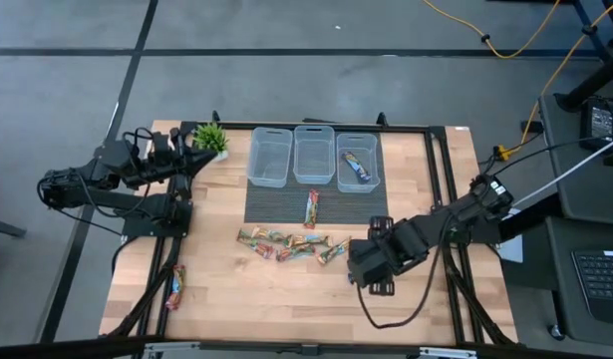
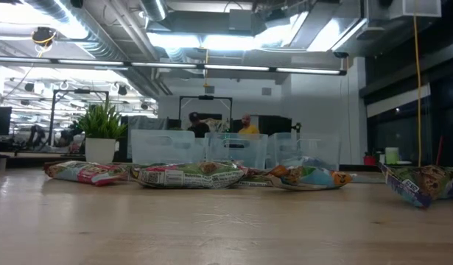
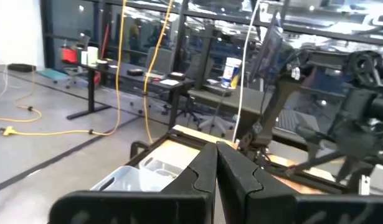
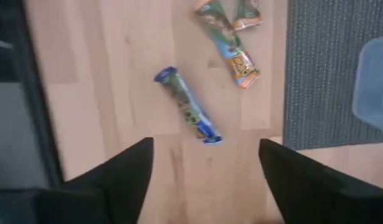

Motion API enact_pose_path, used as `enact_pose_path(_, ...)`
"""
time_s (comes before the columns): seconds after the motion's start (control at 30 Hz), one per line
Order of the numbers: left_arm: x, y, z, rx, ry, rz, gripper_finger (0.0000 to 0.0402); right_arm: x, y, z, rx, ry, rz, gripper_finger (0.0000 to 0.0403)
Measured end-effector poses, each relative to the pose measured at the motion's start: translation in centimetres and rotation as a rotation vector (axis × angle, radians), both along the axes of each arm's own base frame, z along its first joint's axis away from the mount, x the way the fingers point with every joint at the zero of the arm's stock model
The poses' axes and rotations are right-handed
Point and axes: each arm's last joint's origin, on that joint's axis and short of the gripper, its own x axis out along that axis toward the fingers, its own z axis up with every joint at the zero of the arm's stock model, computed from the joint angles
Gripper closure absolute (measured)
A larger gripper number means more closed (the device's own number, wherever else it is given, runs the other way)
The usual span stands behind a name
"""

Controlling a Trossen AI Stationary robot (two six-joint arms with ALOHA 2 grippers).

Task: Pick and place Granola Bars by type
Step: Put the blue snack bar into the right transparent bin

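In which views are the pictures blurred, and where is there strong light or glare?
Right wrist view: soft motion blur over the blue bar and the open right gripper. Low view: bright ceiling lights glare, and the near tabletop is out of focus. Left wrist view: the shut left gripper is blurred up close. High view: even light, sharp, and faint shadows.

Blue-ended bar (image 4: 189, 106) on pale wood table (image 4: 116, 62)

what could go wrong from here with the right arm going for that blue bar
The right gripper is open above the blue-ended bar, which lies slanted to the fingers, so it might twist or slip on closing. The crowded pile sits close by, so a neighbour could get nudged. Only one bin holds a bar, so a mis-sort is possible.
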Motion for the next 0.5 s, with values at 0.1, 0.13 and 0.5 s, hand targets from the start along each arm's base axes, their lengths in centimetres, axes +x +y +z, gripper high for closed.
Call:
enact_pose_path(0.1,0.0,0.0,-0.1,-0.001,0.015,-0.001,0.0398,0.1,0.0,-2.2,-0.004,0.037,0.035,0.0083)
enact_pose_path(0.13,0.0,0.0,-0.2,0.0,0.022,-0.001,0.0398,0.1,0.0,-3.0,-0.011,0.048,0.05,0.008)
enact_pose_path(0.5,0.0,0.0,-0.4,-0.018,0.04,-0.002,0.0398,0.3,-0.7,-10.4,0.029,0.076,0.091,0.0077)
